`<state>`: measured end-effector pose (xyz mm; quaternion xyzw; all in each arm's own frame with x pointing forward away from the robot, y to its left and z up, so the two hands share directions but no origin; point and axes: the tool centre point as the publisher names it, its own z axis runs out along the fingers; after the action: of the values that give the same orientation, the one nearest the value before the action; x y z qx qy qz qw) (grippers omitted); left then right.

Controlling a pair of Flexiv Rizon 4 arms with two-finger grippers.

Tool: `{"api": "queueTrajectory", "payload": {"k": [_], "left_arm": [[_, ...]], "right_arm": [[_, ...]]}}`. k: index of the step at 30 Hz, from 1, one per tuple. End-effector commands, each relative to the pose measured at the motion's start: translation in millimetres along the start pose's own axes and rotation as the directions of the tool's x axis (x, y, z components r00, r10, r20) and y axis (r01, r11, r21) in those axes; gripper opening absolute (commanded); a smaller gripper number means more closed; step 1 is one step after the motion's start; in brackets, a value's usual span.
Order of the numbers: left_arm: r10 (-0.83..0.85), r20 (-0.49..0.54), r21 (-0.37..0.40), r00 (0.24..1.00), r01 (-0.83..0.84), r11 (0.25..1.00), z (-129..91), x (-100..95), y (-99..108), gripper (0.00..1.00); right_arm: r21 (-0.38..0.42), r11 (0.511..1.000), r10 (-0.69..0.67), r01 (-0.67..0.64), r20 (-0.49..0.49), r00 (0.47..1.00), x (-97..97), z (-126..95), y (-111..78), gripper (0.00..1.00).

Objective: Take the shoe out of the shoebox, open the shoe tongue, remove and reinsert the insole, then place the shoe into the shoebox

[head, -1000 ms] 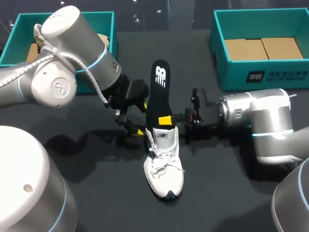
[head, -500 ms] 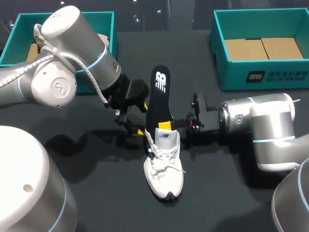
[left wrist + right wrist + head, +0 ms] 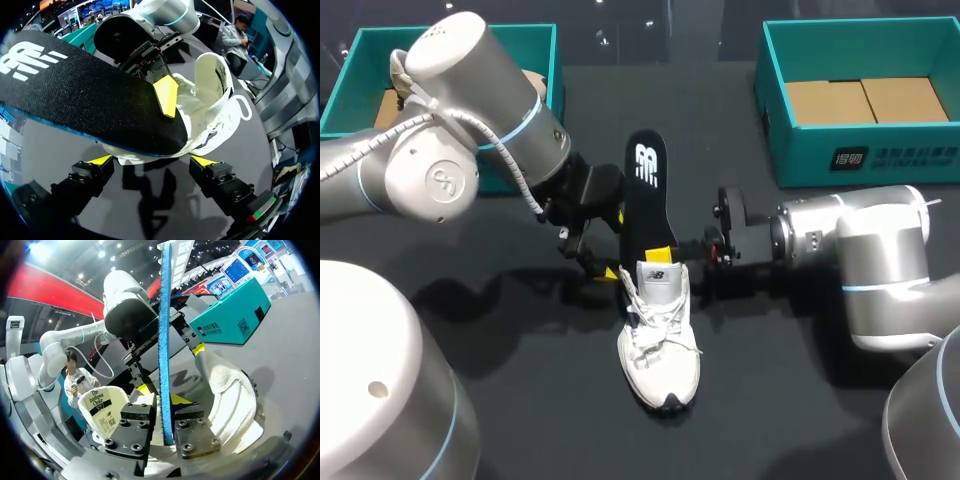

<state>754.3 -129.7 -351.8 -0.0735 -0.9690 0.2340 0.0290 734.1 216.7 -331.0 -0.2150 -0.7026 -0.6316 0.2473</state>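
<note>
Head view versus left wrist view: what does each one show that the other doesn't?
Only the head view shows the white shoe's laced toe and the cardboard floor inside the right teal box. Only the left wrist view shows a person in the background. Both show the black insole held by the right gripper.

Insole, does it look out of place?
Yes. The insole stands mostly outside the white shoe, only one end in the opening, tilted up past the heel and pinched by the fingers of the right gripper. It is not seated flat inside.
</note>
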Motion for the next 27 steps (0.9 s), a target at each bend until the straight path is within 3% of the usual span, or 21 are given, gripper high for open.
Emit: {"api": "queueTrajectory", "payload": {"k": [1,7,27], "left_arm": [[0.000,0.002,-0.002,1.000,0.000,1.000,1,0.3,0,1.00],[0.000,0.002,-0.002,1.000,0.000,1.000,1,0.3,0,1.00],[0.000,0.002,-0.002,1.000,0.000,1.000,1,0.3,0,1.00]], "right_arm": [[0.007,1.000,-0.004,0.004,0.003,1.000,1.3,0,2.0,0.17],[0.010,1.000,-0.015,0.015,0.006,1.000,2.7,-1,6.0,0.25],[0.052,0.996,-0.074,0.074,0.001,0.997,-0.9,-2,31.7,0.30]]}}
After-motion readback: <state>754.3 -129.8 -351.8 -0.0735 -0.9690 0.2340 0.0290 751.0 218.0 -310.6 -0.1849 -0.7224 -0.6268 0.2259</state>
